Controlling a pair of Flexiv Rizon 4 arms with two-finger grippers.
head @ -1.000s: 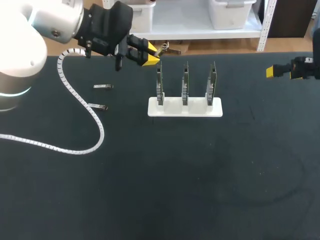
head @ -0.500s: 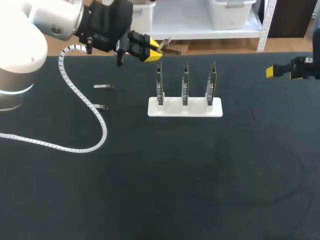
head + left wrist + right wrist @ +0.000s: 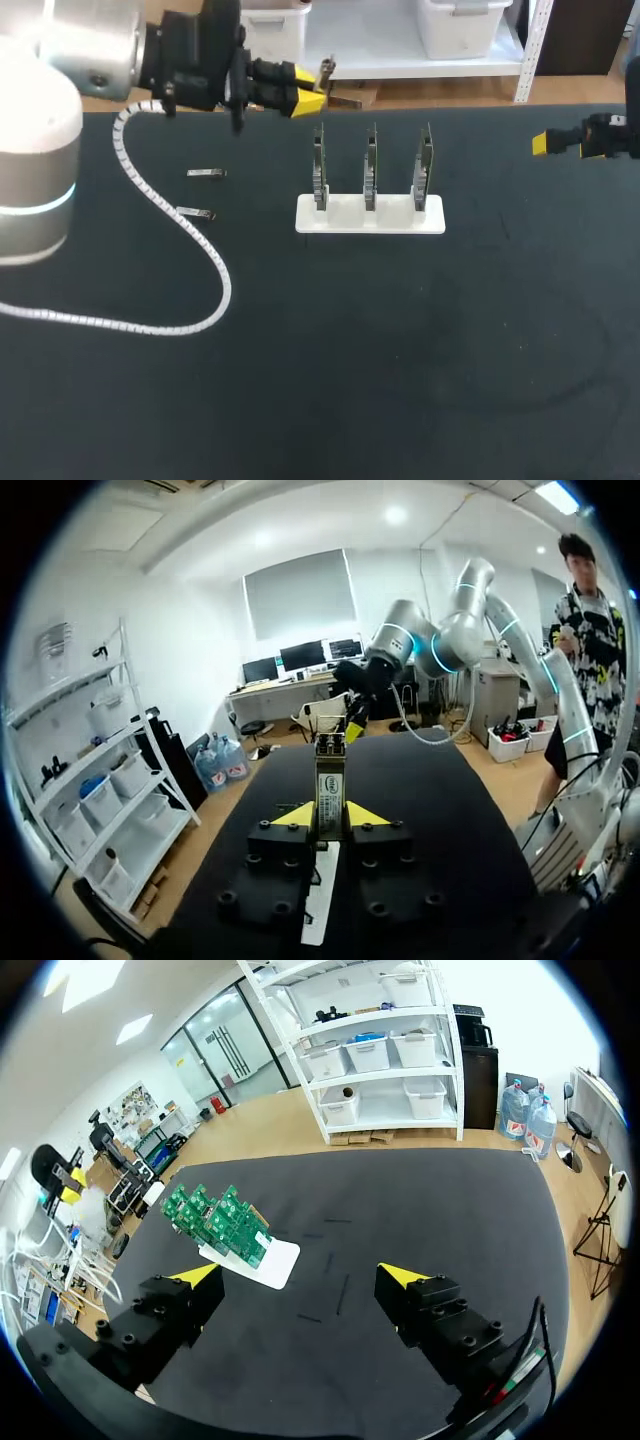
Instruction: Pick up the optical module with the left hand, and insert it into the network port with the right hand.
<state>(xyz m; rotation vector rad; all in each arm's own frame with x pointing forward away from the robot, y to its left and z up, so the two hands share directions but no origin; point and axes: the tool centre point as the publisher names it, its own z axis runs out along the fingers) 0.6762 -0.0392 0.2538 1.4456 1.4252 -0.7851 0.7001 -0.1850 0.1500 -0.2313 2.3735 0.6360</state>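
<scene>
My left gripper (image 3: pixel 310 90) hangs over the table's back edge, left of the rack, and is shut on a small metal optical module (image 3: pixel 326 69). In the left wrist view the module (image 3: pixel 329 785) stands out straight from between the yellow tips of the gripper (image 3: pixel 329 818). A white rack (image 3: pixel 370 214) holds three upright circuit boards (image 3: pixel 371 165) with the network ports. My right gripper (image 3: pixel 548 143) is at the table's right side, far from the rack. In its own view the right gripper (image 3: pixel 300 1280) stands wide open with nothing in it, and the green boards (image 3: pixel 215 1222) lie ahead of it.
Two spare modules (image 3: pixel 206 173) (image 3: pixel 198 213) lie on the black table left of the rack. The left arm's white spiral cable (image 3: pixel 190 245) trails across the table's left half.
My left gripper has risen with the module, turning so the module sits higher. The cable loop has shifted with it. The right arm has kept still.
</scene>
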